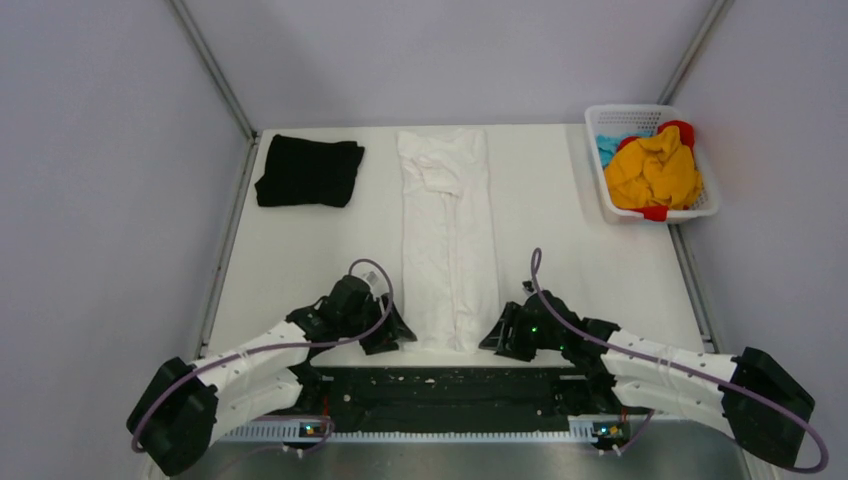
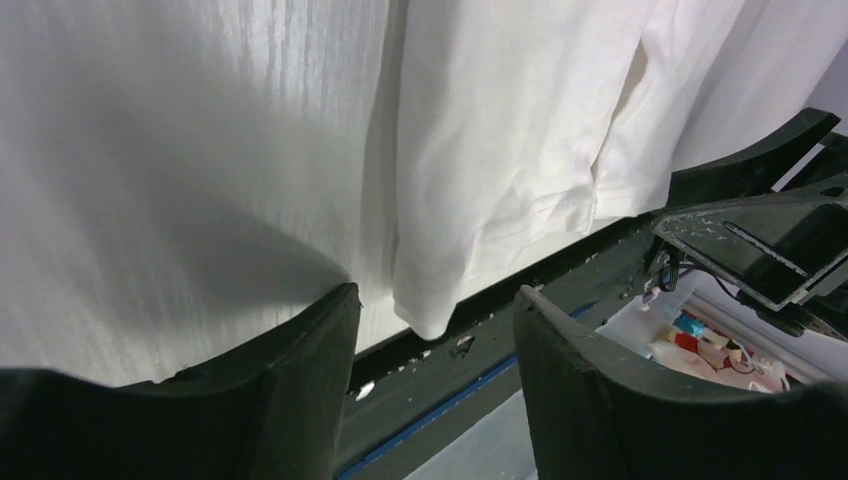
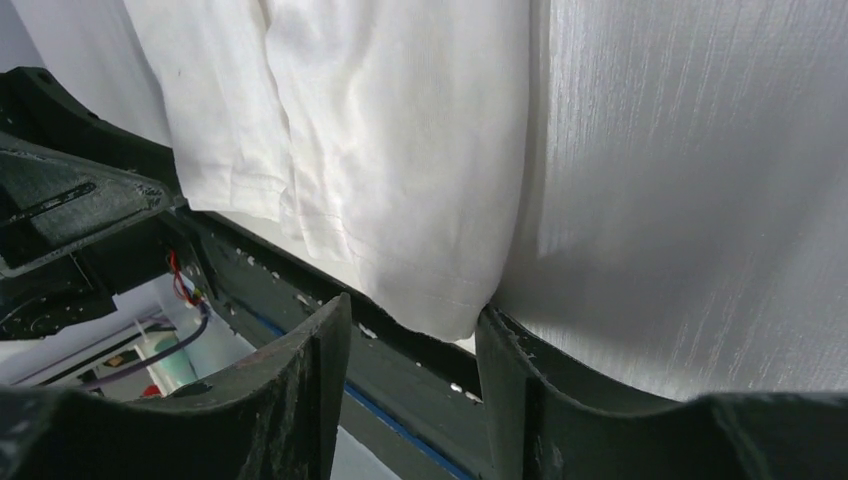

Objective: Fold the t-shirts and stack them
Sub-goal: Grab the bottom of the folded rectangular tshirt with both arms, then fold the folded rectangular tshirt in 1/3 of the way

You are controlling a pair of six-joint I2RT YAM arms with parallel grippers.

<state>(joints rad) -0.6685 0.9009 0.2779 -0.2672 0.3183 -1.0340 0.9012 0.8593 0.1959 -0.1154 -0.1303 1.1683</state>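
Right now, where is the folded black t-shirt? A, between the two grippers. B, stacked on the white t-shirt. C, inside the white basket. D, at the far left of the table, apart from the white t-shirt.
D: the black t-shirt lies folded at the far left of the table, with bare tabletop between it and the long white t-shirt in the middle.

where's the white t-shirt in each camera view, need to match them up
top external: the white t-shirt lies as a long strip down the middle of the picture, from far edge to near edge.
left wrist: it fills the upper middle and right, hem corner hanging low centre.
right wrist: it fills the upper left and middle, hem corner low centre.
shared landmark: the black rail under the shirt's near hem.
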